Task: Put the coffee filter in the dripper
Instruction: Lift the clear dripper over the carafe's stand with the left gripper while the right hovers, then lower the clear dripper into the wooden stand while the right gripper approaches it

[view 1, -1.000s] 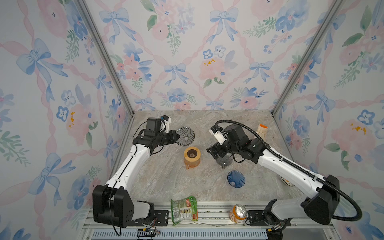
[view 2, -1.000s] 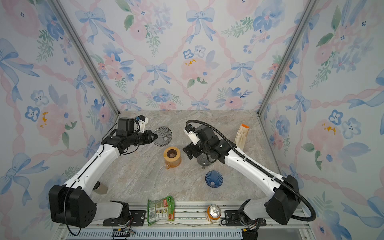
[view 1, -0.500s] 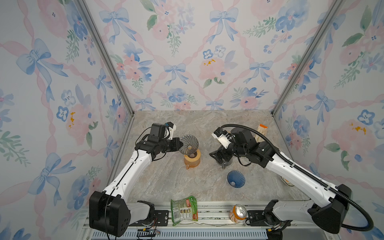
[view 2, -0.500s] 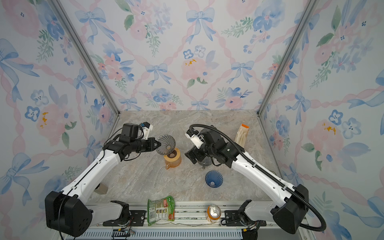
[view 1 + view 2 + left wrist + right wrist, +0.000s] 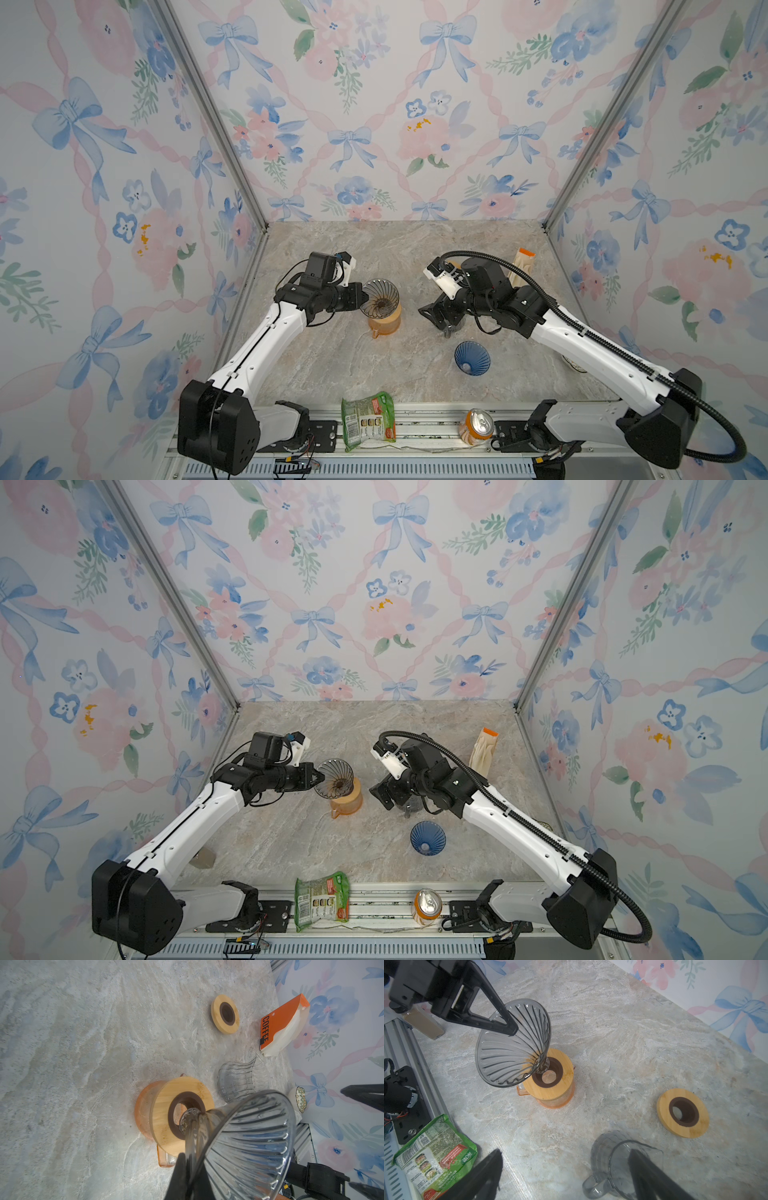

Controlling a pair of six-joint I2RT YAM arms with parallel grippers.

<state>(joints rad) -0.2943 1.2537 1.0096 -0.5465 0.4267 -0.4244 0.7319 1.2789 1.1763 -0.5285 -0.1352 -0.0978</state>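
Left gripper point(image 5: 364, 298) clenched on the rim of a smoky glass dripper point(image 5: 380, 295), left of centre over the table point(image 5: 353, 365) in both top views; dripper tilted, wide mouth up toward the camera head, narrow spout down at the dark hole in the wooden lid of an orange carafe point(image 5: 384, 325); from the right wrist view, spout tip at the edge of that hole, cone leaning and not seated flat on the lid.

Coffee filters point(image 5: 521, 270) white and stacked in an orange holder point(image 5: 280, 1016) lettered COFFEE, upright at the back right of the table just beside the right wall; apart from both grippers; none in the dripper.

Right gripper point(image 5: 565, 1155) spread wide and grasping nothing, right of centre, well above a grey glass pitcher point(image 5: 616, 1159); one finger point(image 5: 645, 1172) across the pitcher's mouth in the right wrist view; no contact.

Loose wooden ring point(image 5: 683, 1112) flat on the table beyond the pitcher; blue dripper point(image 5: 471, 358) upright nearer the front edge; green noodle packet point(image 5: 368, 419) and drinks can point(image 5: 476, 426) on the front rail.
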